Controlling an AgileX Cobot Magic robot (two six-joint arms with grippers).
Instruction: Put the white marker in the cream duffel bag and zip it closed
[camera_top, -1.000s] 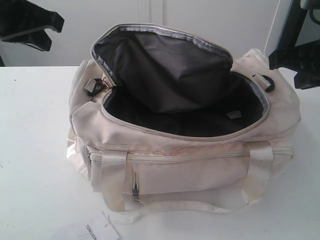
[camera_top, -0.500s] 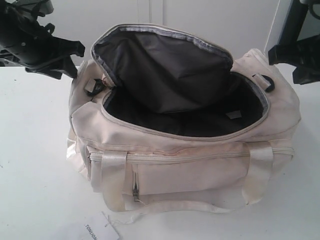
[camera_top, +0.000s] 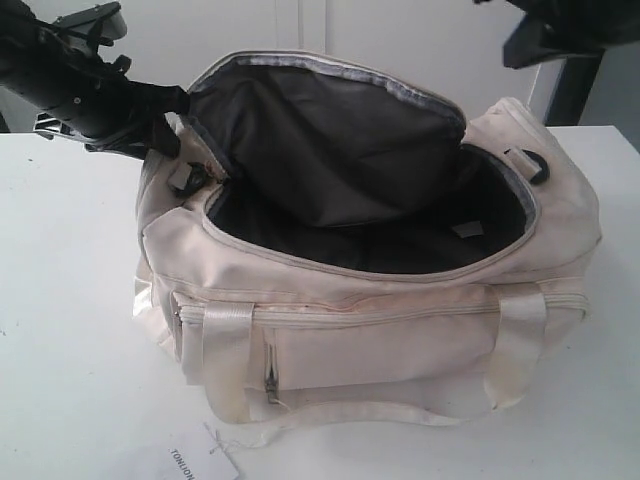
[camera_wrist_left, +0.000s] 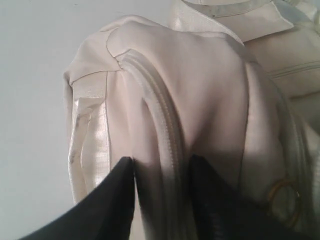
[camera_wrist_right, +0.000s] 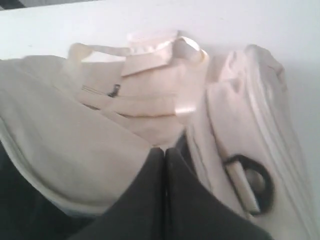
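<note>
The cream duffel bag (camera_top: 400, 330) lies on the white table with its top flap folded back and the dark lining showing. The white marker is out of view. At the bag's left end, my left gripper (camera_top: 172, 118) is open. Its jaws straddle the raised zip seam (camera_wrist_left: 165, 120) at that end and touch the fabric. A gold keyring (camera_wrist_left: 285, 200) hangs close by. My right gripper (camera_wrist_right: 165, 151) is shut with nothing in it. It hangs high above the bag's right end (camera_top: 545, 40).
A flat white paper tag (camera_top: 200, 462) with black letters lies at the table's front edge, before the bag. A black strap ring (camera_top: 538, 165) sits on the bag's right end. Webbing handles (camera_top: 228, 350) drape over the front, beside a zip pocket.
My left arm has come in from the upper left to the bag's left end. My right gripper has risen and shifted left, staying shut. The bag has not moved.
</note>
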